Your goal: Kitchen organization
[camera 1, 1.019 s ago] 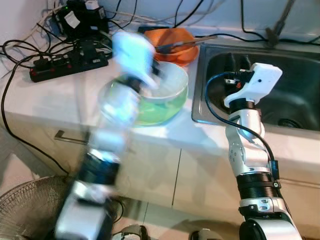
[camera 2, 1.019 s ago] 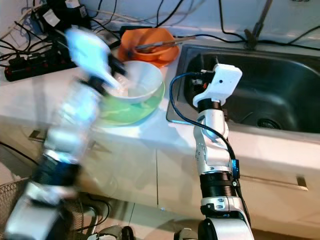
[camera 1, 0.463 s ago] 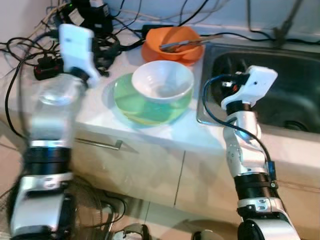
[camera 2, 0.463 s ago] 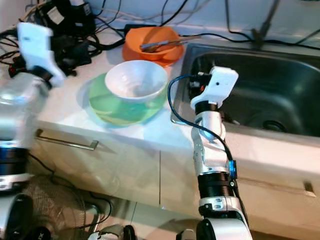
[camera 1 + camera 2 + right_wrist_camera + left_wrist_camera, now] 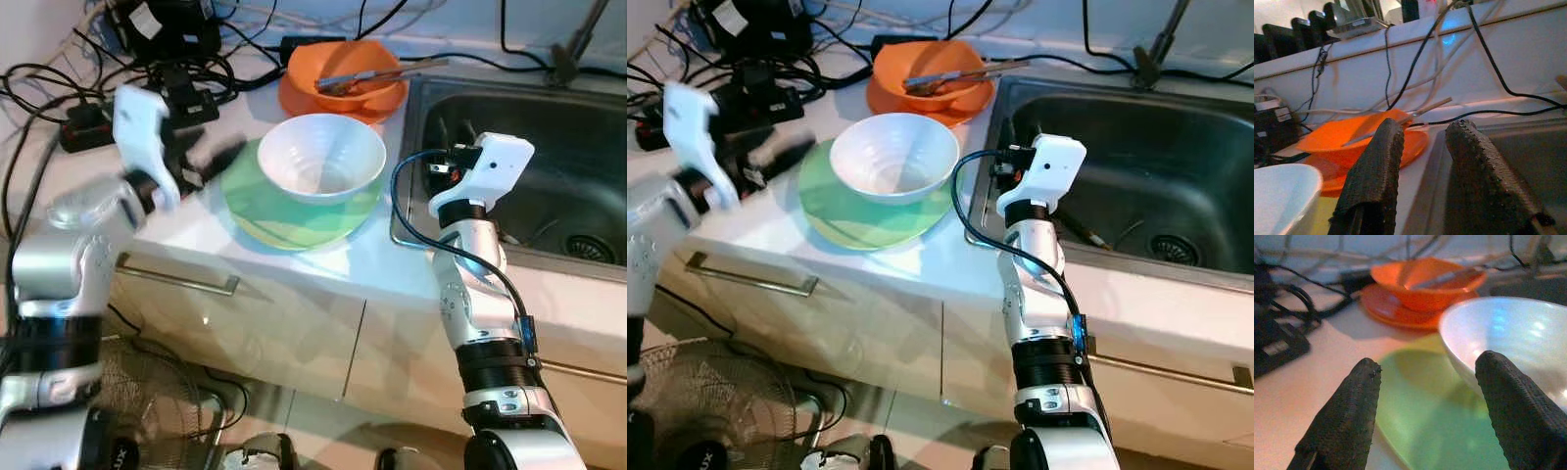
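Head cam, L eye: the left gripper [image 5: 211,162] sat low by the counter [image 5: 196,220], fingers aimed at the near-left edge of the green plate [image 5: 257,211]. A sec ago that arm was a blur up over the white bowl [image 5: 321,157]; half a sec ago it hung off to the left by the cables [image 5: 59,83]. So it had swung out and come back down at plate level. My guess: lining up for a grab at the plate or bowl, nothing gripped yet. The bowl sat upright in the plate, empty, glossy, ribbed inside. Behind it an orange bowl [image 5: 343,76] with utensils across it, on an orange plate. The sink [image 5: 578,176] was to the right.

R eye: same layout. The right gripper [image 5: 1004,147] was held up at the sink's left rim, barely shifted over the sec, seemingly waiting. The whole pic had slid a bit, so the cam moved too.

L wrist: fingers [image 5: 1342,426] spread wide, nothing between them; the plate's rim lay in the gap, the bowl just ahead of one finger, no contact I could see.

R wrist: fingers [image 5: 1374,181] parted some, empty, pointing past the orange bowl toward the back wall [image 5: 1528,54] and its wires.
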Tool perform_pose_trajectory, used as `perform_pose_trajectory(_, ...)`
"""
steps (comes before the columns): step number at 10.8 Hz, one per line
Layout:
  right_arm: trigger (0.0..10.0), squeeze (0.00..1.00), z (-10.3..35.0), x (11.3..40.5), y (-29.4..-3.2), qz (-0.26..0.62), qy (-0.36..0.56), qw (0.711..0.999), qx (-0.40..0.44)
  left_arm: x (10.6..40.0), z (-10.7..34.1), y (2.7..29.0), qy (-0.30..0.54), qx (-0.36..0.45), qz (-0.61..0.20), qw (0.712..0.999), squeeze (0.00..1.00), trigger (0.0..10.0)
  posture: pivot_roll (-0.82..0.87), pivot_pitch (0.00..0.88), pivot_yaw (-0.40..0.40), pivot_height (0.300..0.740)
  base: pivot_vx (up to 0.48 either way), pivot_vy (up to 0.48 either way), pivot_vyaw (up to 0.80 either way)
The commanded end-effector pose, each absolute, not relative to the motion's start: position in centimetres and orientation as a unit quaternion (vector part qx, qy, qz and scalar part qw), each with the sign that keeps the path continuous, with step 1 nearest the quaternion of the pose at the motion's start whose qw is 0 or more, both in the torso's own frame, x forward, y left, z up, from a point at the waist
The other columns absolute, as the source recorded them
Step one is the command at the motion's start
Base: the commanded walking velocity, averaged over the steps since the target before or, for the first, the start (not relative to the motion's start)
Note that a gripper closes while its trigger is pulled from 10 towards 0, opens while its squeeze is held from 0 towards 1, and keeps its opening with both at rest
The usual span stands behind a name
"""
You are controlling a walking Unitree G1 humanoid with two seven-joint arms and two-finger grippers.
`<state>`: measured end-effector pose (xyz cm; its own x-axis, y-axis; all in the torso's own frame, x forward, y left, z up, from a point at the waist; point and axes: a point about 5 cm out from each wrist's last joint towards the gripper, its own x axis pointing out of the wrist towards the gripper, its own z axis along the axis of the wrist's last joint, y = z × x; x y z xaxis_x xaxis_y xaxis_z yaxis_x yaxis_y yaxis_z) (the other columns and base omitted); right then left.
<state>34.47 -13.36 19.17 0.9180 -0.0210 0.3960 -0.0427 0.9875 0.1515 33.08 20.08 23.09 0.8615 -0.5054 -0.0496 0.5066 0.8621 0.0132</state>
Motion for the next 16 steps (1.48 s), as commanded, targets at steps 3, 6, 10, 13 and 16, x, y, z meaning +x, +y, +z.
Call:
perform_pose_trajectory(3,10.0,0.0,19.0,34.4,-13.3,0.004,-0.201,0.977,0.077,32.9,22.7,19.2,0.038,0.007,-0.293,0.955,0.0,10.0,0.06,0.089,0.078,0.74,0.0,0.0,0.0)
perform_pose_trajectory(6,10.0,0.0,18.8,34.3,-13.2,0.003,-0.199,0.977,0.078,33.5,22.5,17.7,0.039,-0.026,-0.306,0.951,0.0,10.0,0.05,0.088,0.084,0.74,0.0,0.0,0.0)
perform_pose_trajectory(10,10.0,0.0,18.8,34.3,-12.9,0.003,-0.201,0.976,0.078,34.9,21.6,13.4,0.063,-0.064,-0.311,0.946,0.0,10.0,0.03,0.05,0.093,0.74,0.0,0.0,0.0)
perform_pose_trajectory(13,10.0,0.0,18.9,34.3,-13.1,0.0,-0.204,0.976,0.077,34.8,21.0,12.4,0.082,-0.071,-0.321,0.941,0.0,10.0,0.03,0.049,0.099,0.74,0.0,0.0,0.0)
perform_pose_trajectory(16,10.0,0.0,18.9,34.4,-13.2,-0.003,-0.202,0.976,0.076,34.2,20.0,12.6,0.11,-0.088,-0.306,0.942,0.0,2.4,0.04,0.071,0.094,0.74,0.0,0.0,0.0)
